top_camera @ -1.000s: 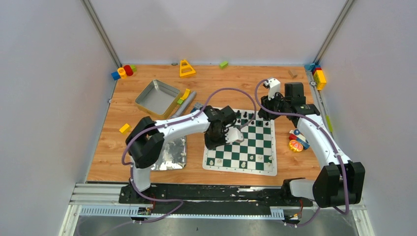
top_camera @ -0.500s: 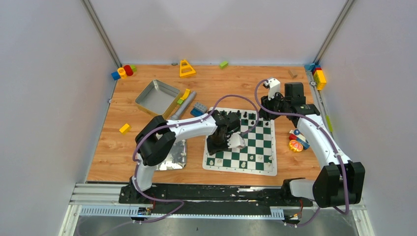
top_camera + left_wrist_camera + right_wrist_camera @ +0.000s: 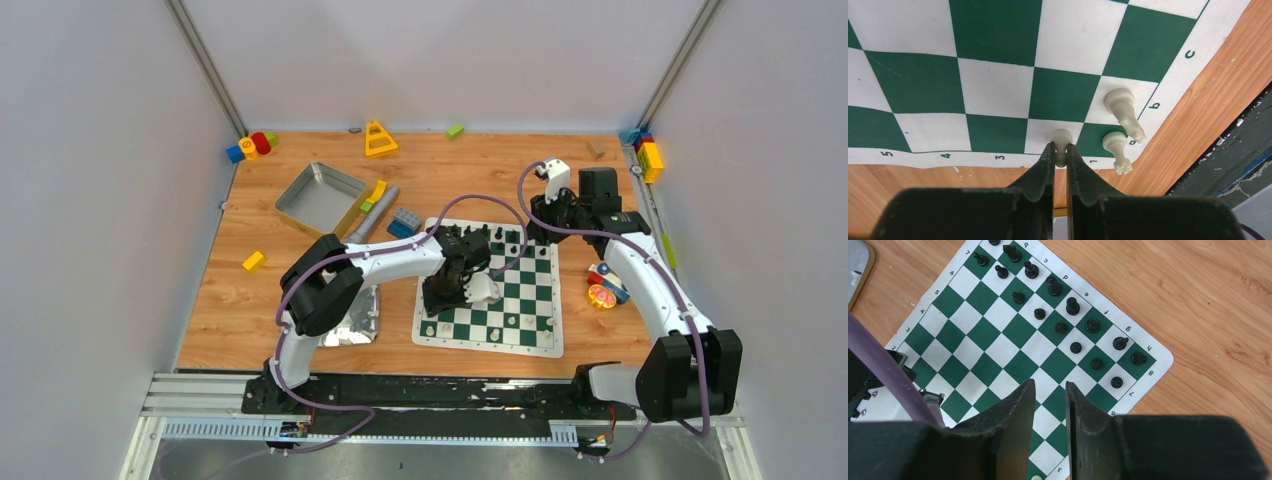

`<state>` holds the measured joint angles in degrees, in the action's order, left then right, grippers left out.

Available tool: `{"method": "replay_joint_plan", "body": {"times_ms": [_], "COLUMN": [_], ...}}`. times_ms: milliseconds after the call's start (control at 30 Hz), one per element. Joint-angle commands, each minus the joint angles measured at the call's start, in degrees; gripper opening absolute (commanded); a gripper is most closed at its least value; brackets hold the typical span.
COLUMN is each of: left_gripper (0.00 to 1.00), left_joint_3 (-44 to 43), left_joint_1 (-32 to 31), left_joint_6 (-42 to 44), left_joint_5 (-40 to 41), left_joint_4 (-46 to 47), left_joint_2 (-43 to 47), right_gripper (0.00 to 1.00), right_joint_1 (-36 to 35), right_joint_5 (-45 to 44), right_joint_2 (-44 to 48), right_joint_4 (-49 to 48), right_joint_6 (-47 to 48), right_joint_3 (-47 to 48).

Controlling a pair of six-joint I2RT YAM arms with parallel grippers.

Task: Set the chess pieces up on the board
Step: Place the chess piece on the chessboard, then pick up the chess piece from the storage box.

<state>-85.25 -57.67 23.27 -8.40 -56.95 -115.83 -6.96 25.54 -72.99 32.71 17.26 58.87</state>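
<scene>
bright even light, faint shadows, board [image 3: 520, 305] sharp

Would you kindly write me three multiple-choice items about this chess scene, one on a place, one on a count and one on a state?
1. Where is the left gripper?
A. at a corner of the board
B. at the board's centre
C. off the board altogether

2. How many cream-white pieces stand free beside it?
A. none
B. two
C. five

3. What state is the right gripper in?
A. gripping a piece
B. shut tight, empty
C. open, empty

Answers:
1 A, since the board's border corner lies right at its fingertips.
2 B, since a knight and a rook stand by the held piece.
3 C, since only board shows between its parted fingers.
</scene>
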Motion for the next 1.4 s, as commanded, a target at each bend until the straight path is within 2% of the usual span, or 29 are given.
{"method": "replay_joint_plan", "body": {"times_ms": [0,200,367,467,767,933,1000,1167,1367], "left_gripper": [0.12,0.16,0.31,0.37,0.57,0.68,0.69,0.7,0.69], "left_joint_3": [-2.02,-1.65,-1.09,-0.93,1.32,7.15,9.79,16.67,25.08], "left_joint_1": [-0.26,-0.33,-0.4,-0.39,-0.22,0.87,3.1,13.33,24.15], "left_joint_6": [-1.37,-1.57,-1.65,-1.59,-0.73,0.95,1.47,2.16,3.15], "left_joint_5": [0.22,0.87,1.26,2.34,4.81,5.79,5.88,4.96,5.83], "left_joint_4": [1.08,1.45,1.65,1.77,2.61,2.1,1.41,0.54,4.31], "left_joint_2": [0.07,0.19,0.95,2.34,11.91,19.99,23.43,31.67,37.97], "right_gripper": [0.29,0.3,0.3,0.3,0.3,0.3,0.3,0.3,0.3], "right_joint_1": [-0.23,-0.13,-0.17,-0.23,-0.18,-0.21,-0.2,-0.28,-0.75], "right_joint_5": [0.26,0.3,0.31,0.3,0.49,0.57,0.57,0.59,0.56], "right_joint_2": [0.31,0.14,-0.04,-0.22,-0.51,-0.82,-1.0,-1.75,-2.82], "right_joint_4": [-0.75,-0.58,-0.49,-0.45,-0.36,-0.29,-0.23,-0.19,-0.15], "right_joint_6": [0.93,1.02,1.1,1.11,1.01,1.03,1.03,1.11,1.12], "right_joint_3": [-0.23,-0.25,-0.24,-0.24,-0.14,-0.05,-0.03,0.12,0.25]}}
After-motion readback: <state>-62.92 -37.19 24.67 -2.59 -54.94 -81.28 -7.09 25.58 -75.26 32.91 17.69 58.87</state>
